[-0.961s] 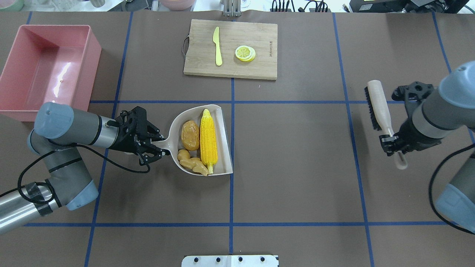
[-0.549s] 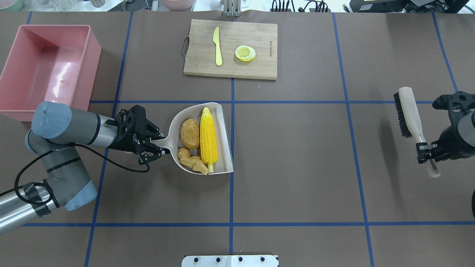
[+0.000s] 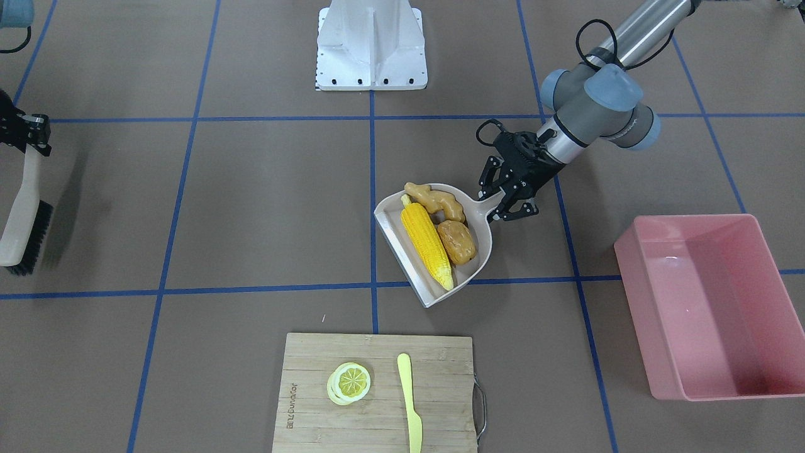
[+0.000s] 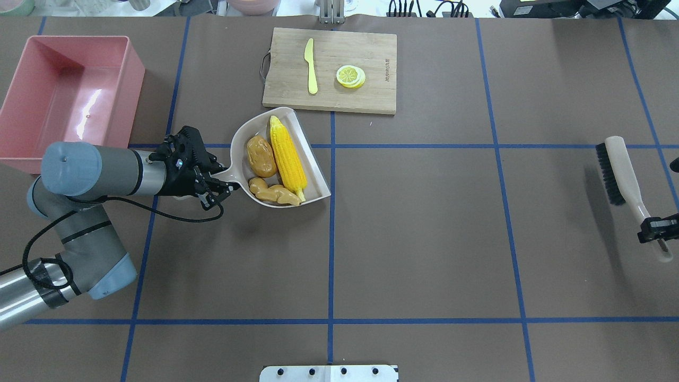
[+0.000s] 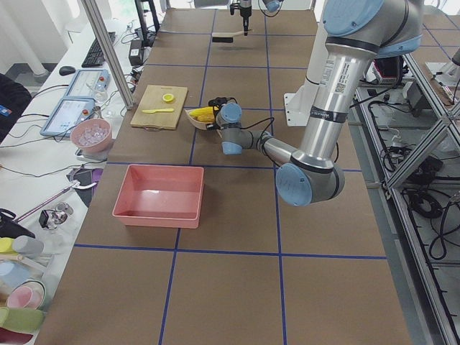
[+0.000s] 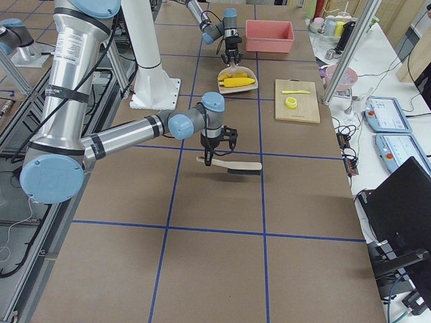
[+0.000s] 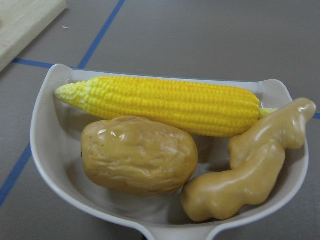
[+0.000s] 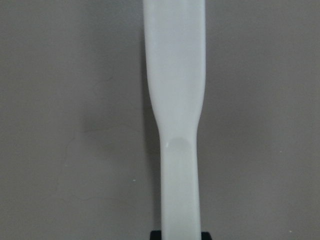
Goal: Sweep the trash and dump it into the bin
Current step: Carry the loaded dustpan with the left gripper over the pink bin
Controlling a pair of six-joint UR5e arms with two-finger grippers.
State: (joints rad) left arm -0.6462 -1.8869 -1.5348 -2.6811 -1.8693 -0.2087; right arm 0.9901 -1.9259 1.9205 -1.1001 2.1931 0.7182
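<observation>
A: What moved?
B: The left pincer, clamped on the dustpan handle, carried the trash farther — nearer the bin, far left. Dumping looks next; the right pincer grips the brush.

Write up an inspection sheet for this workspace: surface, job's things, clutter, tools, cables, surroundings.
Surface: brown mat with a blue tape grid; no spills seen.
Job's things: corn cob, potato and ginger root all lie in the beige dustpan; the pink bin is empty and stands apart from the dustpan.
Clutter: cutting board carrying a yellow knife and lemon slices.
Tools: left tool shut on the dustpan's handle; right tool shut on the brush handle.
Cables: black cable loops along the left arm, clear of the dustpan.
Surroundings: side bench with tablets; robot base plate.
</observation>
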